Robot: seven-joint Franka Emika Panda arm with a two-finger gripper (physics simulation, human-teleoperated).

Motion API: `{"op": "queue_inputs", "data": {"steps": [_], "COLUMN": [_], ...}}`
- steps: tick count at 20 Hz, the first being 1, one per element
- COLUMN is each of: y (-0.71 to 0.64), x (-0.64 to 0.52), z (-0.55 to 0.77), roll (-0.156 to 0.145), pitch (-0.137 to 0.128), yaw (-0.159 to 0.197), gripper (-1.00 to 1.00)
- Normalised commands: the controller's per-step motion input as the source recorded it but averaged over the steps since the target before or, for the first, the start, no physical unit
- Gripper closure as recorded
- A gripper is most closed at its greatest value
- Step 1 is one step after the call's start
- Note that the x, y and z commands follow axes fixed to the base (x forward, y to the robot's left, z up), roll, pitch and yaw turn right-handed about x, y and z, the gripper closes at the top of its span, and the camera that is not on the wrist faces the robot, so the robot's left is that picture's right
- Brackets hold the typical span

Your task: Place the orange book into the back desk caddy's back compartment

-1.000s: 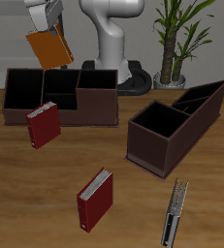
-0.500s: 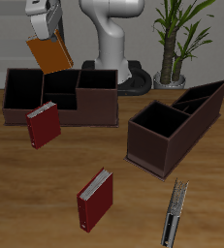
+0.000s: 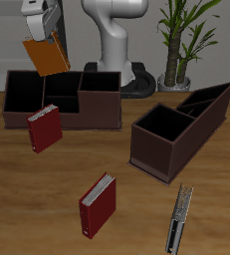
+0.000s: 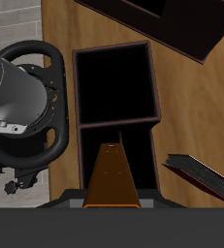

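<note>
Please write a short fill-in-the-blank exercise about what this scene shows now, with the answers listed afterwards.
1. The gripper holds the ______ book in the air, above the back caddy.
2. The number of dark red books on the table is ______: one stands in front of that caddy, one lies nearer the front edge.
3. The other caddy has a ______ divider.

Answers: orange; two; diagonal
</note>
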Motion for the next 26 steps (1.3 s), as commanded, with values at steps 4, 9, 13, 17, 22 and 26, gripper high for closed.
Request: {"op": "queue_inputs", "data": {"steps": [4,9,13,17,22,26], "y": [0.25,0.12,-0.03,-0.13,-0.04,0.07], "x": [-0.09,-0.03,-0.02,0.03,0.06,-0.03], "z": [-0.07,-0.06,-0.16,-0.08,0.02,-0.06], "roll": [0.05,0.023,0.01,-0.018,-0.013,0.012], "pitch": [0.026,0.02,0.04,0.023,0.004,0.012], "yaw": [-0.008,0.006,0.015,-0.009,-0.021,0.0], "gripper": [1.0,1.0,1.0,1.0,1.0,1.0]}}
